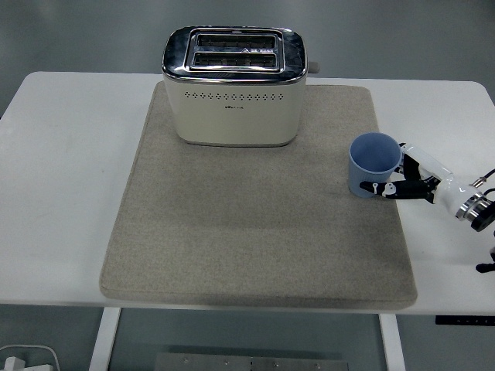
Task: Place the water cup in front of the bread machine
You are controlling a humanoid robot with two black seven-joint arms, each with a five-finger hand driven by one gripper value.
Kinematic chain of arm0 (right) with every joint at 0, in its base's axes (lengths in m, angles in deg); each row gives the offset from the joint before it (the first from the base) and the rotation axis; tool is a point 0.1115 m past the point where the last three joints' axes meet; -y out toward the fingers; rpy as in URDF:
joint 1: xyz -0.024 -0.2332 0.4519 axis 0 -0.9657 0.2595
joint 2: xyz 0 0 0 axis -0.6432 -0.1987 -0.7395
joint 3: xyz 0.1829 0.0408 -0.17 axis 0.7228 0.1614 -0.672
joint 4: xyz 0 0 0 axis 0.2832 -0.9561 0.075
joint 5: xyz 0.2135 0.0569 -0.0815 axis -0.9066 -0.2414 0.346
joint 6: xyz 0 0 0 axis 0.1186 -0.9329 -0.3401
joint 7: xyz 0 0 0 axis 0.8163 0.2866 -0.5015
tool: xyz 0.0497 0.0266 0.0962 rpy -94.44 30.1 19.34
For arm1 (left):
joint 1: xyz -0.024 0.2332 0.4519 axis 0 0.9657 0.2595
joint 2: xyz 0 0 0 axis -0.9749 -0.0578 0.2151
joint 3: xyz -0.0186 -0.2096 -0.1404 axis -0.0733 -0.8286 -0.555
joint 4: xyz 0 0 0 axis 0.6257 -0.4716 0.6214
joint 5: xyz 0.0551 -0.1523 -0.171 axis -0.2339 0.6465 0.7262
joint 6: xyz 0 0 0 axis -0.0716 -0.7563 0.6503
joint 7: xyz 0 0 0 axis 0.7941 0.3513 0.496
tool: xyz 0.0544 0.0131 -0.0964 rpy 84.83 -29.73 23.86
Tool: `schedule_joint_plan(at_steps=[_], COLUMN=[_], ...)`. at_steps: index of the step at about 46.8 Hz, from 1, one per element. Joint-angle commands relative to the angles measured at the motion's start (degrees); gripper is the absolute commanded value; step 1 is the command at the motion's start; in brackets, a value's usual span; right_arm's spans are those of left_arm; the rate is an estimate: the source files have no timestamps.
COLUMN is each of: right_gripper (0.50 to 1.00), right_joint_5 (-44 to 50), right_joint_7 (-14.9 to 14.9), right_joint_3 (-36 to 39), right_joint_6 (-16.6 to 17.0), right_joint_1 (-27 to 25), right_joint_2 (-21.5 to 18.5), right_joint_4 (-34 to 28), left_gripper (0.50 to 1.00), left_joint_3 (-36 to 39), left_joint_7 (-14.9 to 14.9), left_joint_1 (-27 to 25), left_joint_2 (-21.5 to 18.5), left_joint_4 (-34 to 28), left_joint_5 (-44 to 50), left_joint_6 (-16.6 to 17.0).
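Fingers (377,187) of the right hand (408,179) wrap the blue water cup (371,164) from its right side, grasping it. Head view: cup stands upright at the mat's (232,232) right edge, right of and nearer than the bread machine (233,86). Judged: the target spot lies leftward, before the machine's front face. Left arm not visible.
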Motion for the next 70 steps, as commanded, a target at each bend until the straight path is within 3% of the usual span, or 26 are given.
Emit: schedule_joint_plan(at_steps=[1, 18, 23, 34, 48, 62, 70], right_gripper=[0.5, 0.5, 0.5, 0.5, 0.5, 0.5, 0.5], right_joint_5=[-0.58, -1.28, -1.28, -1.11, -1.28, -1.2, -1.28], right_joint_7=[-0.15, -0.33, -2.26, -4.72, -5.34, -5.96, -5.96], right_joint_3=[-0.14, -0.23, -0.32, -3.21, -7.61, -8.75, -8.67], right_joint_6=[0.38, 1.87, 2.32, 0.91, -0.76, 0.12, 0.47], right_joint_1=[0.77, 1.38, 1.47, 4.63, 10.79, 13.07, 13.51], right_joint_2=[0.0, 0.0, -0.44, -7.29, -18.63, -28.38, -30.32], right_joint_4=[0.09, 6.15, 7.99, 7.38, 1.23, -10.89, -13.45], left_gripper=[0.999, 0.999, 0.999, 0.999, 0.999, 0.999, 0.999], left_joint_3=[0.0, 0.0, 0.0, 0.0, 0.0, 0.0, 0.0], left_joint_7=[0.0, 0.0, 0.0, 0.0, 0.0, 0.0, 0.0], left_joint_1=[0.0, 0.0, 0.0, 0.0, 0.0, 0.0, 0.0], left_joint_2=[0.0, 0.0, 0.0, 0.0, 0.0, 0.0, 0.0], left_joint_4=[0.0, 0.0, 0.0, 0.0, 0.0, 0.0, 0.0], left_joint_5=[0.0, 0.0, 0.0, 0.0, 0.0, 0.0, 0.0], left_joint_6=[0.0, 0.0, 0.0, 0.0, 0.0, 0.0, 0.0])
